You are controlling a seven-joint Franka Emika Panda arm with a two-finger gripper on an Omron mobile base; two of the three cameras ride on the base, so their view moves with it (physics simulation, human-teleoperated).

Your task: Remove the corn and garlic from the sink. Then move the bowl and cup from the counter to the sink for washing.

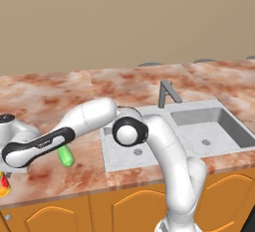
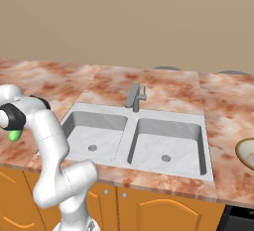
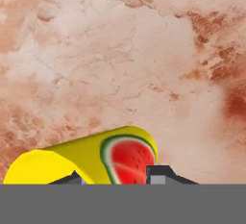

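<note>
On the left stretch of counter, in the left base view, I see my arm reaching out low toward the picture's left edge, well away from the sink. The corn lies on the marble just under the forearm, near the counter's front edge. A sliver of the yellow cup shows at the frame's left border, close to that same front edge. Both basins of the sink look bare, and the tap stands behind them with open marble all round.

In the right base view, I see the sink square in front of me, its left rim partly hidden by my arm. A green tip of the corn peeks out below the arm's dark joint at the far left. The bowl sits at the right border, cut off by the frame, near the front edge of the counter and apart from the sink.

In the hand view, the cup lies between my fingertips, its watermelon mark facing me. The gripper has its jaws narrowed around the cup; I cannot tell whether the pads actually press it. Beyond the cup the marble is open.
</note>
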